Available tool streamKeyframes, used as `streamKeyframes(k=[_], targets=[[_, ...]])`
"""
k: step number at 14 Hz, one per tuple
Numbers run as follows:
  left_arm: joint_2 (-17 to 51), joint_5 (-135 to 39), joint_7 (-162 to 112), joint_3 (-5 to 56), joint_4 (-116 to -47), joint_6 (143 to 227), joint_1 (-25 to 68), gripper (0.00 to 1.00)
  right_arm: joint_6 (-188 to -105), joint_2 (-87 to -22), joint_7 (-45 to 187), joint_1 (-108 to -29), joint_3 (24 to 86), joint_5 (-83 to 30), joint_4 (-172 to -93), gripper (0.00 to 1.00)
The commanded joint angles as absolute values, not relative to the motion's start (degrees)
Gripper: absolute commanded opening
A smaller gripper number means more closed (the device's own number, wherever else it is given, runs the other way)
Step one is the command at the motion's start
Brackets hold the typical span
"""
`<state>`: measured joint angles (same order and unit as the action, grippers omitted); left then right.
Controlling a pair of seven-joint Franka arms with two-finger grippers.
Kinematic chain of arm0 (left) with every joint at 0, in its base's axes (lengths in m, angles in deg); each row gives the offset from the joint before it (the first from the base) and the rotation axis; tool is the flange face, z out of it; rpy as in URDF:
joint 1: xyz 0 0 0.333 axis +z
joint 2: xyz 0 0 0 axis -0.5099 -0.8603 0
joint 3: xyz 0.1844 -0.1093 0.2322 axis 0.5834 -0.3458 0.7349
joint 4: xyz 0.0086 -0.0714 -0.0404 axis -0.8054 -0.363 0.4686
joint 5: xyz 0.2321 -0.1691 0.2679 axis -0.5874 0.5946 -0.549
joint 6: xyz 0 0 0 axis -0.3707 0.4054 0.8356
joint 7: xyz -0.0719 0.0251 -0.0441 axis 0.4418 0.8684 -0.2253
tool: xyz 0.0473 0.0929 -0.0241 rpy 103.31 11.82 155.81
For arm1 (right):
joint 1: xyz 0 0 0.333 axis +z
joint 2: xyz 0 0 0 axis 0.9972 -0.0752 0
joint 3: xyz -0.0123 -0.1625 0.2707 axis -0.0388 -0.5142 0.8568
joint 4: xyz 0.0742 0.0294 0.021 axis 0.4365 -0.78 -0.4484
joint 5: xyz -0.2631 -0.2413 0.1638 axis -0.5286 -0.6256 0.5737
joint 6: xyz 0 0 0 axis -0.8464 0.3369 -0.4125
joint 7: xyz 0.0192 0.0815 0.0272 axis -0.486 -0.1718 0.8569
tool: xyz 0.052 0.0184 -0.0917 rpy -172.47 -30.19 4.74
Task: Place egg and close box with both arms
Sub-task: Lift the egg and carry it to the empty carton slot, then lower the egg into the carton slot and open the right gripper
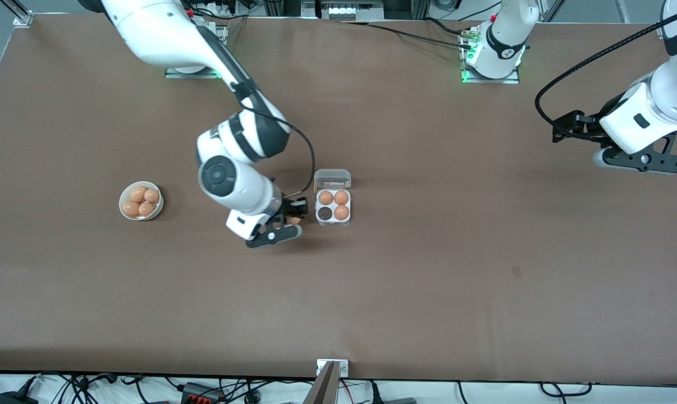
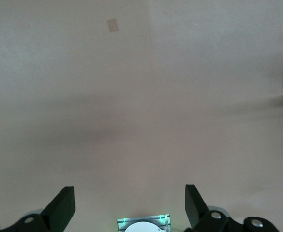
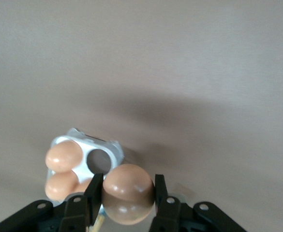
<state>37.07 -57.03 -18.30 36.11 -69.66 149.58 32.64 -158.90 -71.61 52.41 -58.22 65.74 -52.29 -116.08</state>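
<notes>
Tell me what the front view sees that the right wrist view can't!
Only the front view shows the white bowl of four eggs toward the right arm's end, the box's open lid, and the left hand waiting over bare table at its own end. Only the right wrist view shows the right hand clamped on the egg, close up. Both show the box with three eggs in it and one empty cell, and the brown table.

box [image 1: 333, 206]: three eggs in cells, lid open | bowl [image 1: 141, 201]: toward right arm's end, four eggs
</notes>
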Motion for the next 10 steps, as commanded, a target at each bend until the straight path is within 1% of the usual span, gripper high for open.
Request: streamKeyframes(k=[1,6,10], targets=[[36.29,-57.99,-17.14,35.97,-67.83,149.11,32.68,1.00,-163.22,-74.02,48.63,-55.55,65.50,-51.48,-115.25,0.18],[36.29,-57.99,-17.14,35.97,-67.92,149.11,32.85,1.00,-165.51,-76.57,48.10,-53.35,65.41,-51.48,-115.25,0.18],[36.29,-57.99,-17.14,35.97,-67.92,149.02,32.94,1.00,-166.65,-77.80,47.83,-53.34,65.50,-51.31,-115.25,0.18]])
